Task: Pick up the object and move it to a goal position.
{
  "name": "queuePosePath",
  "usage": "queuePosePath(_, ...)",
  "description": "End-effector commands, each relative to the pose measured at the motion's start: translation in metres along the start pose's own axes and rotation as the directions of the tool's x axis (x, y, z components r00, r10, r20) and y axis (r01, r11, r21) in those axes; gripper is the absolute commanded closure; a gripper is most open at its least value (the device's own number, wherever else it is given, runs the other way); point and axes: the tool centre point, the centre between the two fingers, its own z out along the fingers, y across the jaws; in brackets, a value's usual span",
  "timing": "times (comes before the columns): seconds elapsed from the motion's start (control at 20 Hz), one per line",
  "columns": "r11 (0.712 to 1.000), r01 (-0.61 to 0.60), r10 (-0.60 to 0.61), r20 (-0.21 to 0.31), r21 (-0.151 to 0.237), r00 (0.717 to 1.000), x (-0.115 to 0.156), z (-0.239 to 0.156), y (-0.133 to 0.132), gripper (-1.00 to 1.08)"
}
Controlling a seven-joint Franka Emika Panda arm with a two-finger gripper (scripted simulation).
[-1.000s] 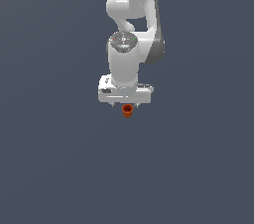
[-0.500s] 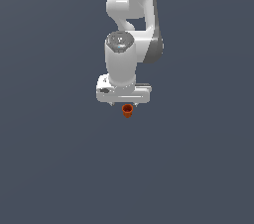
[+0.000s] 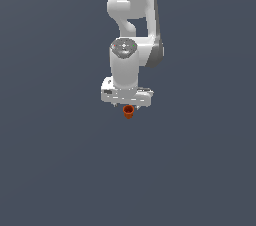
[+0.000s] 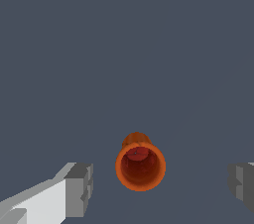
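1. The white arm [image 3: 134,30] reaches down over a plain dark grey surface [image 3: 60,170], its wrist pointing straight at the floor.
2. The gripper [image 4: 158,181] is spread wide: in the wrist view its two grey fingers [image 4: 79,188] stand well apart, one on each side of the cup.
3. The orange-red cup [image 4: 140,165] sits between those fingers, touching neither, with its darker hollow mouth turned up toward the camera.
4. In the exterior view the cup [image 3: 128,112] shows just below the gripper's body; the fingertips are hard to make out there, so how low they reach around the cup is unclear.
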Motion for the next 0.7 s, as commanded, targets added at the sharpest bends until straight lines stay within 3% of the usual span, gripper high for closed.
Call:
queuePosePath(0.0, 0.999, -0.043, 0.043, -0.005, -0.001, 0.999, -0.006, 0.011, -0.002, -0.92)
queuePosePath(0.65, 0.98, -0.201, 0.201, -0.025, -0.002, 0.979, -0.031, 0.047, -0.005, -0.92)
